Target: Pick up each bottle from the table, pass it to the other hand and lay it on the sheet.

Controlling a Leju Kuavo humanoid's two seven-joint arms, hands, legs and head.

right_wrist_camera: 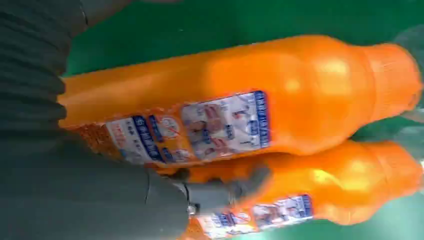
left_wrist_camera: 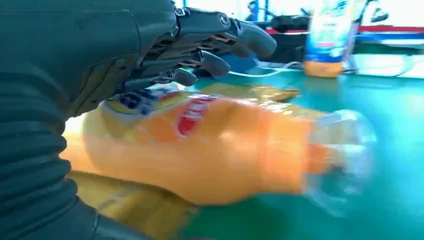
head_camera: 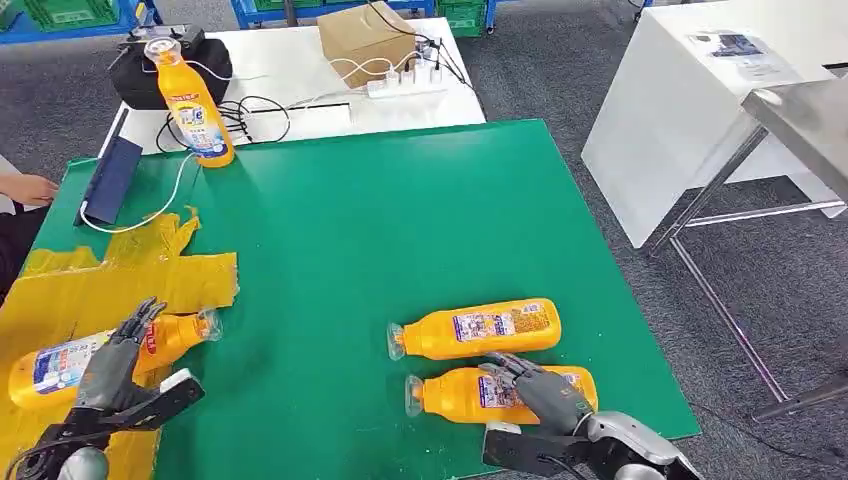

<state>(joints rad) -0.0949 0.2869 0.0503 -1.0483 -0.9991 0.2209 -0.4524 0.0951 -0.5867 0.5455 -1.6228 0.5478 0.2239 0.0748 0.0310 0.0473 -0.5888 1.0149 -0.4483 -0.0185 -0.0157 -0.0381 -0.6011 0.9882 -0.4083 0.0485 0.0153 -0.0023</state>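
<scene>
Bottles (head_camera: 500, 393) lie close together; my right hand (head_camera: 540, 390) rests fingers-spread on the nearer, grip unclear, may nudge its neighbour (head_camera: 475, 328).

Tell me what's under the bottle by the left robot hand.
The crumpled yellow sheet lies under the bottle, whose clear cap end pokes out over the green table. The left robot hand covers its middle.

I see grey carpet floor (head_camera: 560, 80) around the green table (head_camera: 400, 230). Behind it stands a white table (head_camera: 290, 70) with a cardboard box (head_camera: 362, 40) and power strip (head_camera: 405, 85); right, a white cabinet (head_camera: 690, 120) beside a steel-legged table (head_camera: 800, 115).
</scene>
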